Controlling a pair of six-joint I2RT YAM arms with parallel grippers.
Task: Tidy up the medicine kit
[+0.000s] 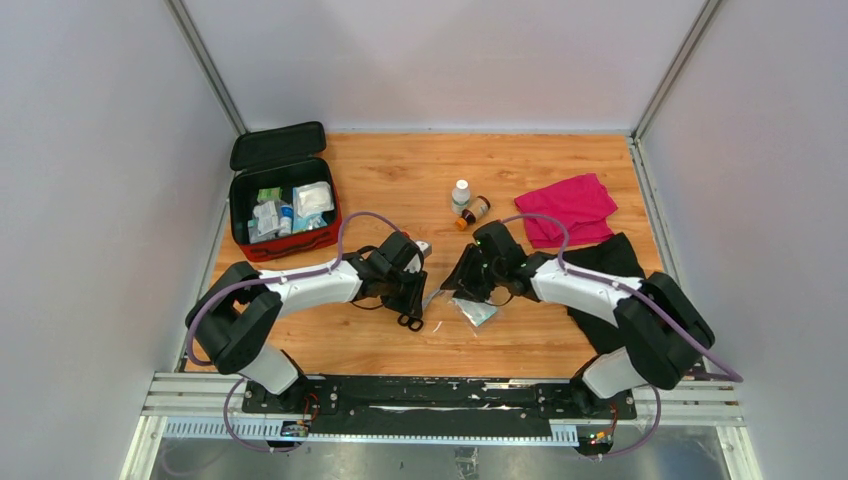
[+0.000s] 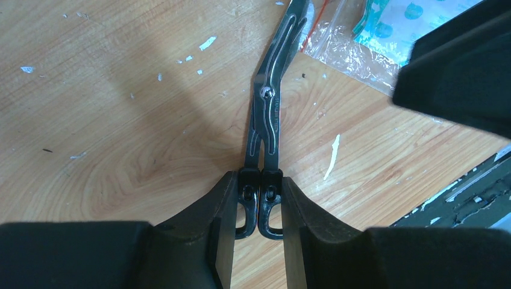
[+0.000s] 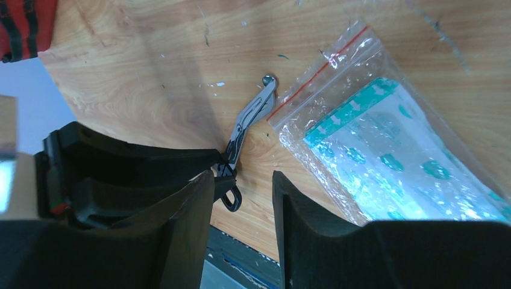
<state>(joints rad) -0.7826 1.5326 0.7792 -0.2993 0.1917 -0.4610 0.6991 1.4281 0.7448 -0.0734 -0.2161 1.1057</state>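
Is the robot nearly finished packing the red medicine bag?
Partly. The medicine kit is open with packets already inside. The left gripper is shut on the scissors. Left on the table: the plastic pouch, white bottle and brown bottle; the right gripper is open.

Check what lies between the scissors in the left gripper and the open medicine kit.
Nothing visible blocks it. The left gripper is shut on the scissors; only the left arm itself and bare table wood lie between them and the medicine kit, whose lid is folded back. The arm's purple cable arches over that stretch.

Left gripper (image 2: 258,183) clamped on scissors (image 2: 269,108) handles, wrist low. Right gripper (image 3: 243,180) fingers spread apart, holding nothing.
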